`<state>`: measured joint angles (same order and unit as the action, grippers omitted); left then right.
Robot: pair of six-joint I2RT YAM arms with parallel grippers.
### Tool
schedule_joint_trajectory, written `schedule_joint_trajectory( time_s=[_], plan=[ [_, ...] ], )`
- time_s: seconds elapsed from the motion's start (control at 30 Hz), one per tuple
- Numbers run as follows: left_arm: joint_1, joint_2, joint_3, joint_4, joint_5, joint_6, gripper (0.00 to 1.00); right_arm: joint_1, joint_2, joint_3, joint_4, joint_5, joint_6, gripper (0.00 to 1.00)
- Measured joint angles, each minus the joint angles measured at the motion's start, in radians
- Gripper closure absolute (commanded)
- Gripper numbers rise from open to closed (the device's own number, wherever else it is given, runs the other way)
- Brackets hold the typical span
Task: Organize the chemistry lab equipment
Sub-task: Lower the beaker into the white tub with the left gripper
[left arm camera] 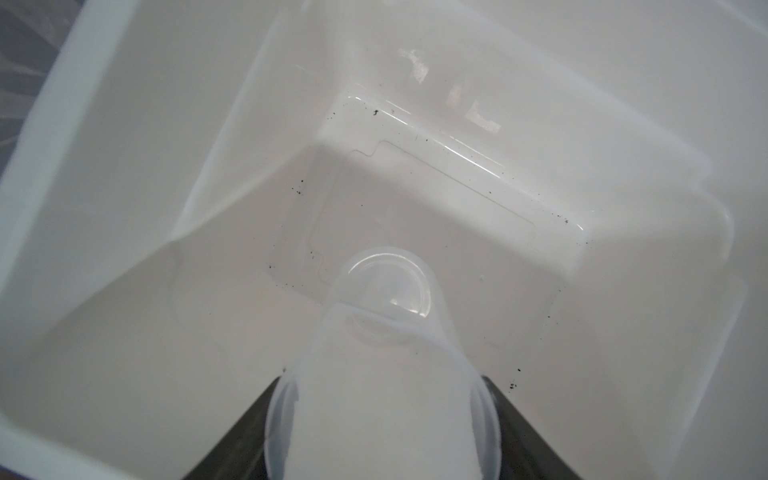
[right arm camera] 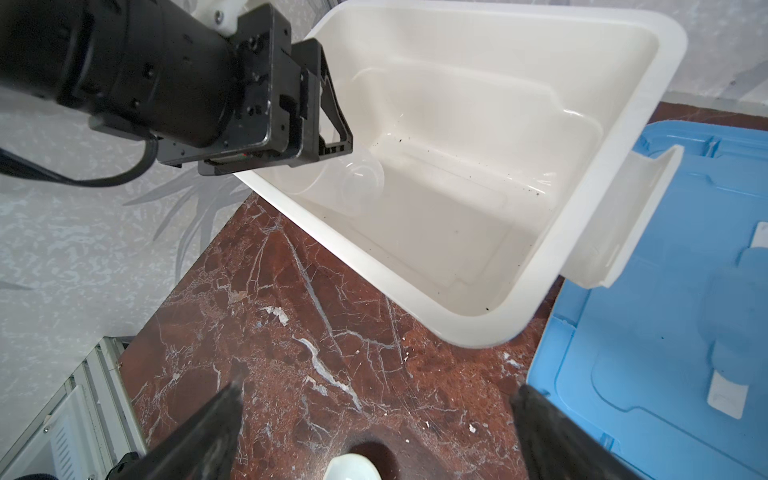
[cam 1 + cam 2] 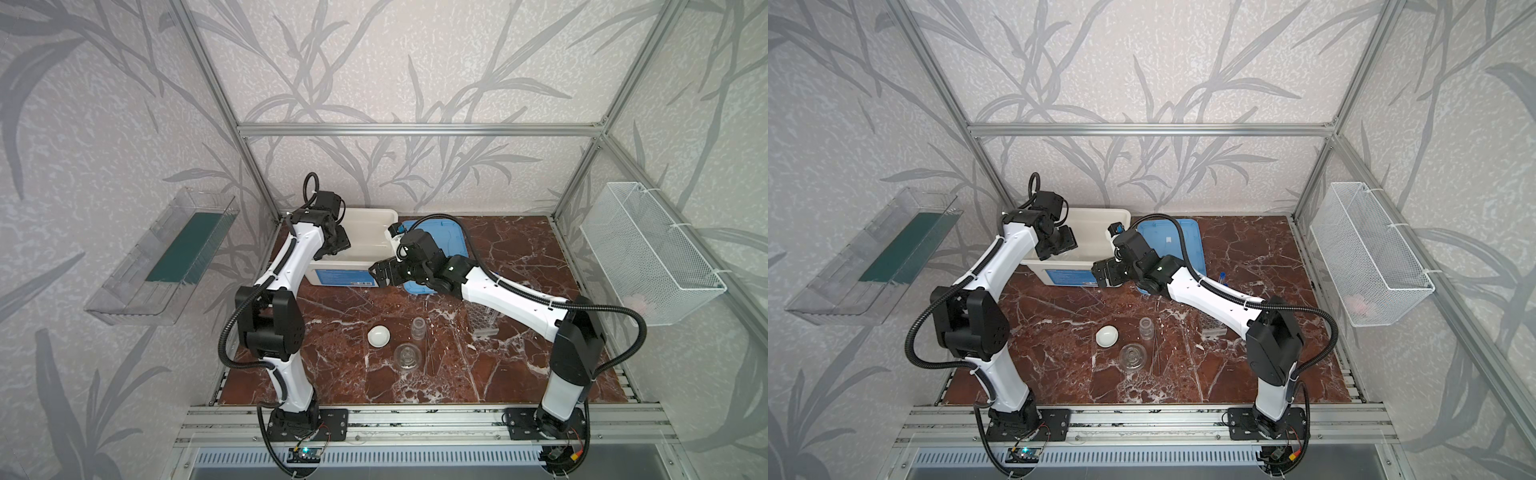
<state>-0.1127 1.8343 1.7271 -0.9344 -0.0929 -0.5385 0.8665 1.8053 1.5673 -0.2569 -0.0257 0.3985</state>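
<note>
The left gripper (image 1: 382,436), jaws partway apart, holds the small clear beaker (image 1: 386,291) low inside the otherwise empty big white tub (image 2: 519,316). The white domed dish (image 3: 379,336), clear jar (image 3: 418,327), round glass vessel (image 3: 407,357) and clear multi-hole rack (image 3: 484,324) are yet to be packed.

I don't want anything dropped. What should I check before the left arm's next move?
1. Grip of left end effector on small clear beaker: ok.
2. That beaker is inside the white tub, over bare floor: ok.
3. Is it touching the tub floor: cannot tell.
4. Is right end effector open, empty, outside the tub: ok.
5. Is blue lid off, beside the tub: ok.
6. Everything stowed: not ok; white domed dish, clear jar, round glass vessel on table.
</note>
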Motion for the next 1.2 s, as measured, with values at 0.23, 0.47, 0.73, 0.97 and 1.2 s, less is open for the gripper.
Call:
schedule_joint_trajectory(
  time_s=[0.23,0.47,0.73,0.97,1.2],
  plan=[
    [0.048,0.118,0.167,-0.02,0.03,0.01,0.29,0.0,0.002,0.014,-0.006,0.0,-0.006,0.01],
    [0.079,0.352,0.484,-0.117,0.03,0.014,0.29,-0.008,0.053,0.145,-0.011,-0.005,-0.021,0.01],
    [0.079,0.432,0.519,-0.15,0.018,0.003,0.28,-0.028,0.106,0.201,-0.033,-0.009,-0.039,0.01],
    [0.079,0.469,0.519,-0.141,0.014,-0.004,0.24,-0.033,0.115,0.204,-0.043,-0.009,-0.051,0.01],
    [0.079,0.498,0.519,-0.112,0.013,-0.004,0.23,-0.034,0.115,0.198,-0.041,-0.009,-0.051,0.01]
  ],
)
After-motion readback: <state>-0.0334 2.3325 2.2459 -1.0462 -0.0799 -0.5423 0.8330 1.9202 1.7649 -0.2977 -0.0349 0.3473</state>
